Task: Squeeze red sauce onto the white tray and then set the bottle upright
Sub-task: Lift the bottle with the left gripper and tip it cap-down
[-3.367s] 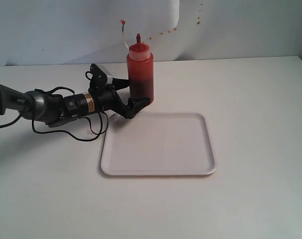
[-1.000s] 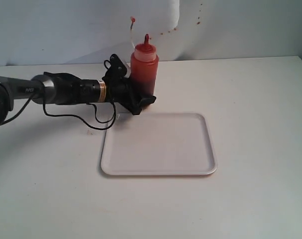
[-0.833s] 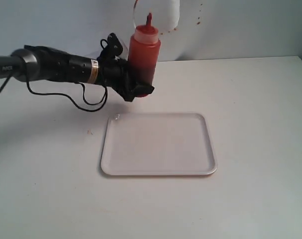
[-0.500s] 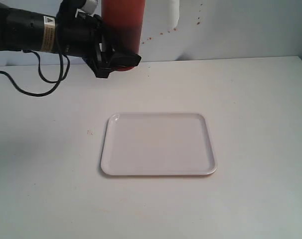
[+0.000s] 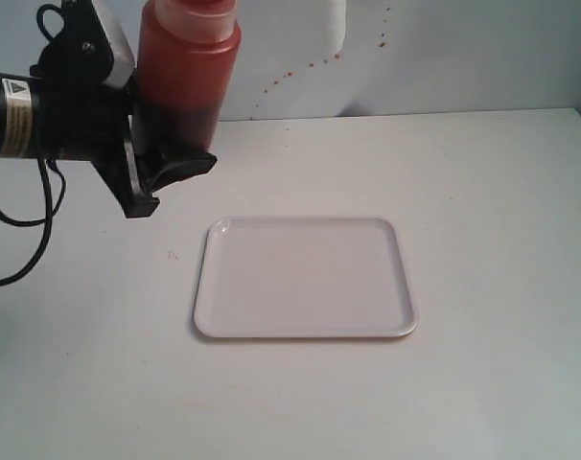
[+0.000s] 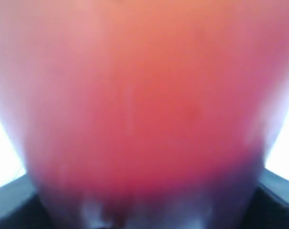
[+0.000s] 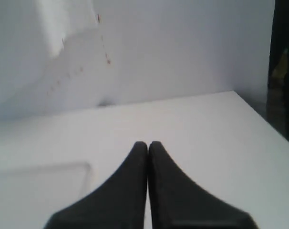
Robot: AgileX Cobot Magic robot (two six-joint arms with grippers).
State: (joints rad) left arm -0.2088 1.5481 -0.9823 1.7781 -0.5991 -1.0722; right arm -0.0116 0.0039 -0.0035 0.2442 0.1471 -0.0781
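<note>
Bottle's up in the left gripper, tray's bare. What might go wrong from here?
The bottle looks to be beside the white tray, not over it; tipping now could spill on the table.
The left gripper holds it near its base, so it may swing or slip when tilted.
Its nozzle is out of frame and the left wrist view is a red blur, so aim is unchecked.

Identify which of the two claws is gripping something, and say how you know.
The left claw: it is clamped around the bottle, holding it upright in the air. The right claw is shut on nothing.
</note>
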